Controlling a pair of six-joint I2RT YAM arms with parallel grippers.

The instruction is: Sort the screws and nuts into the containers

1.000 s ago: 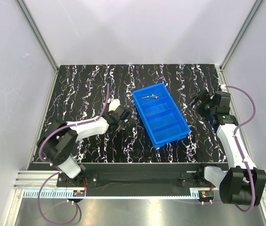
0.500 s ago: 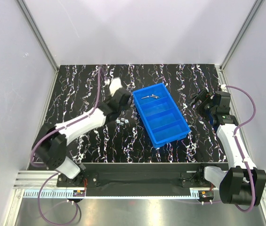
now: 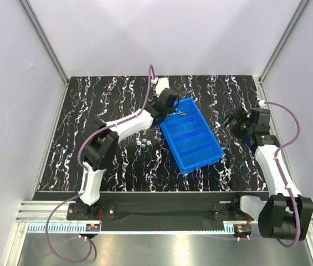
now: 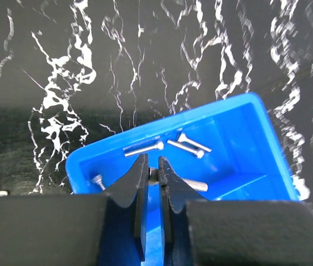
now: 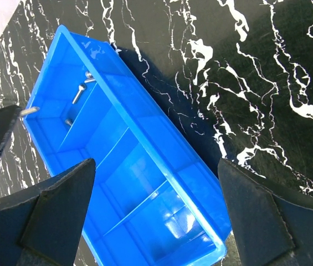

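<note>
From where I stand, the work surface is a black tabletop (image 3: 106,105) veined all over with white marbling. It is boxed in on three sides by plain white wall panels (image 3: 162,33), which meet at slim aluminium posts (image 3: 42,40) slanting up from the far corners. Along the near edge runs a black mounting strip (image 3: 162,202), then a pale metal rail (image 3: 162,226) and a band of brushed grey metal (image 3: 162,249). The light is soft and even, with a paler wedge on the back panel.
</note>
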